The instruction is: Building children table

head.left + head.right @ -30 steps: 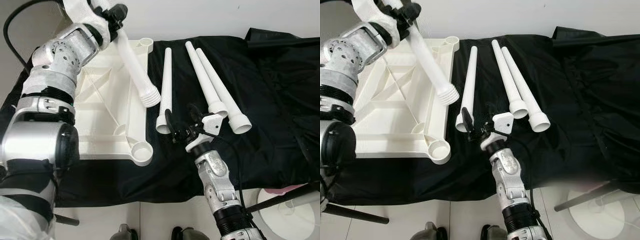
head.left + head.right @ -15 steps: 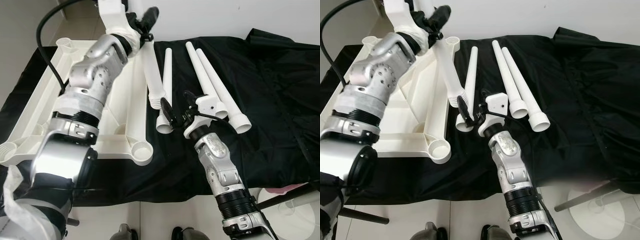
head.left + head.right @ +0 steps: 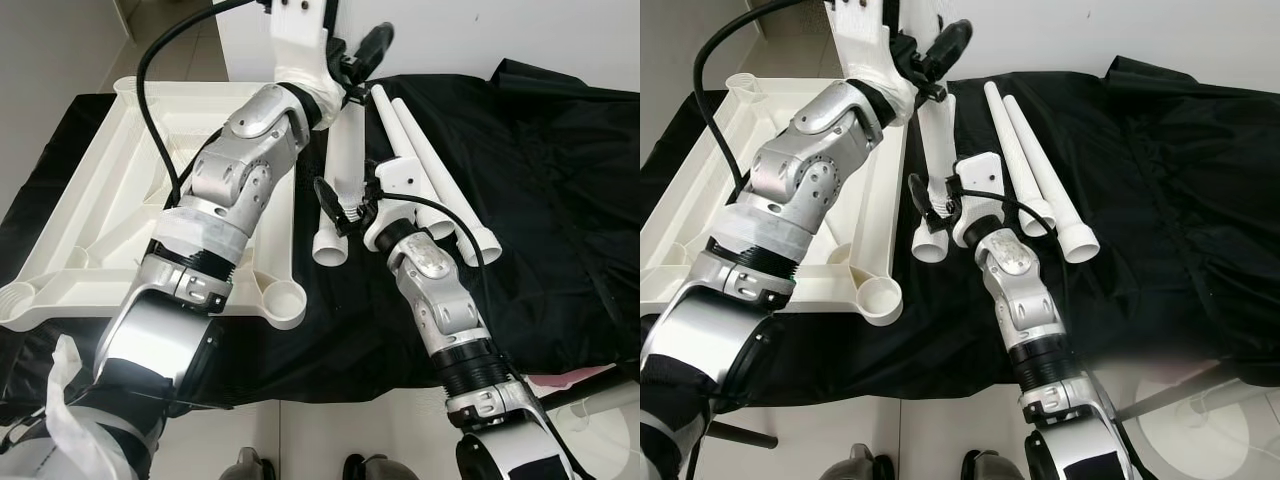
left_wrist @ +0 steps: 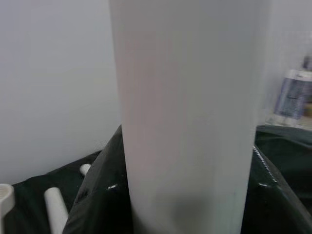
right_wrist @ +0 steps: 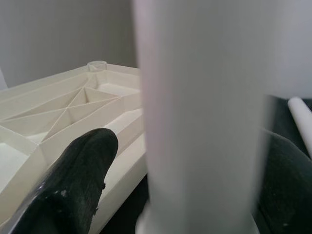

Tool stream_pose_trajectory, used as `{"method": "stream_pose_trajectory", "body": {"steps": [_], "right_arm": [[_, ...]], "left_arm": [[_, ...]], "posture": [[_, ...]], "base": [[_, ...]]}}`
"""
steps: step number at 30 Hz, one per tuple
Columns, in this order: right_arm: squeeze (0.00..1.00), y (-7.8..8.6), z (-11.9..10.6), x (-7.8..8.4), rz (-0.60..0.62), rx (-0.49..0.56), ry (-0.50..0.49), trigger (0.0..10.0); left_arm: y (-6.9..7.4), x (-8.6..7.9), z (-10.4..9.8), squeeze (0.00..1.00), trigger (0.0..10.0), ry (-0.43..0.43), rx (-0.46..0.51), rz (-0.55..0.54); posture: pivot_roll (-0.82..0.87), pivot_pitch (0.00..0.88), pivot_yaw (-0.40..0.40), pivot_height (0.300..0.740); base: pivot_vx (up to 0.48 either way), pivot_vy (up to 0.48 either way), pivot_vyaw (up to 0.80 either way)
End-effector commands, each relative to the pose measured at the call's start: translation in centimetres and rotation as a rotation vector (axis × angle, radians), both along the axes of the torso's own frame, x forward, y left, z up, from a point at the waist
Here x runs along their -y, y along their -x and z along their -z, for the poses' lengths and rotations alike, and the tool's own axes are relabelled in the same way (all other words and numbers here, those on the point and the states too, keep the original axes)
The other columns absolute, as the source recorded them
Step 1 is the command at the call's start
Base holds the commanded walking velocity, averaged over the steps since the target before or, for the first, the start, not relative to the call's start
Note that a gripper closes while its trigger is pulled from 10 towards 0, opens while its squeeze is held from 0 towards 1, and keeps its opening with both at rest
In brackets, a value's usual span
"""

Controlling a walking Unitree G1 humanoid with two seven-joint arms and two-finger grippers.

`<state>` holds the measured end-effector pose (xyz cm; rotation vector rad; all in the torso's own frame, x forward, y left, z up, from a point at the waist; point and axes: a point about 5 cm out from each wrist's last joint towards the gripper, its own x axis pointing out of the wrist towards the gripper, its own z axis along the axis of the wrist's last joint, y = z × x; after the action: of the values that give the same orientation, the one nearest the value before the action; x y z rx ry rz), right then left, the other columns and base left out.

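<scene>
The white tabletop [image 3: 120, 190] lies upside down on the left, with a round socket [image 3: 283, 300] at its near corner. My left gripper [image 3: 360, 58] reaches across at the back, shut on a white table leg [image 3: 348, 120] that hangs over the black cloth. Under it lies another leg whose wide end [image 3: 330, 246] points toward me. My right gripper [image 3: 348, 205] is open, with one black finger [image 5: 73, 180] on each side of the held leg's lower end. Two more legs [image 3: 430, 180] lie side by side to the right.
A black cloth [image 3: 540, 200] covers the low surface, wrinkled at the right. A white round base [image 3: 1200, 425] stands on the floor at the near right. A bottle [image 4: 292, 95] stands beyond the cloth.
My left arm has swung its leg rightward, from above the tabletop to above the leg lying on the cloth. My right gripper has moved forward around the held leg's lower end.
</scene>
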<state>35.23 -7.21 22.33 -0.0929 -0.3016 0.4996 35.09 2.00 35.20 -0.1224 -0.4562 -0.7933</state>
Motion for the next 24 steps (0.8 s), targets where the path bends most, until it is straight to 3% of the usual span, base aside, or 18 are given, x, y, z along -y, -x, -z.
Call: {"method": "stream_pose_trajectory", "body": {"steps": [1, 12, 13, 15, 16, 24], "right_arm": [[0.0, -0.1, 0.5, -0.4, -0.011, -0.026, 0.03, 10.0], [0.0, -1.3, -0.8, -0.7, 0.013, -0.01, 0.075, 10.0], [0.0, -1.4, -0.8, -0.7, 0.013, -0.011, 0.078, 5.2], [0.0, -1.5, -0.8, -0.7, 0.016, -0.013, 0.078, 5.2], [0.0, -1.5, -0.6, -0.7, 0.015, -0.022, 0.08, 0.0], [0.0, -1.3, 0.1, -0.9, -0.001, -0.049, 0.08, 0.0]], "left_arm": [[0.9, 0.6, -0.3, 0.0, 10.0, -0.05, 0.068, 0.115], [1.6, 1.5, -0.4, 0.0, 10.0, -0.064, 0.1, 0.128], [1.6, 1.5, -0.4, 0.0, 10.0, -0.065, 0.101, 0.127], [1.6, 1.5, -0.4, 0.0, 10.0, -0.065, 0.103, 0.127], [1.6, 1.5, -0.4, 0.0, 10.0, -0.067, 0.105, 0.129], [1.7, 1.7, -0.4, 0.0, 10.0, -0.08, 0.117, 0.137]], "posture": [[-0.04, 0.085, 0.011, 0.74], [-0.04, 0.078, 0.007, 0.74], [-0.04, 0.078, 0.007, 0.74], [-0.04, 0.075, 0.007, 0.74], [-0.04, 0.073, 0.006, 0.74], [-0.05, 0.067, 0.012, 0.74]], "base": [[0.0, 0.0, 0.0], [0.0, 0.0, 0.0], [0.0, 0.0, 0.0], [0.0, 0.0, 0.0], [0.0, 0.0, 0.0], [0.0, 0.0, 0.0]]}}
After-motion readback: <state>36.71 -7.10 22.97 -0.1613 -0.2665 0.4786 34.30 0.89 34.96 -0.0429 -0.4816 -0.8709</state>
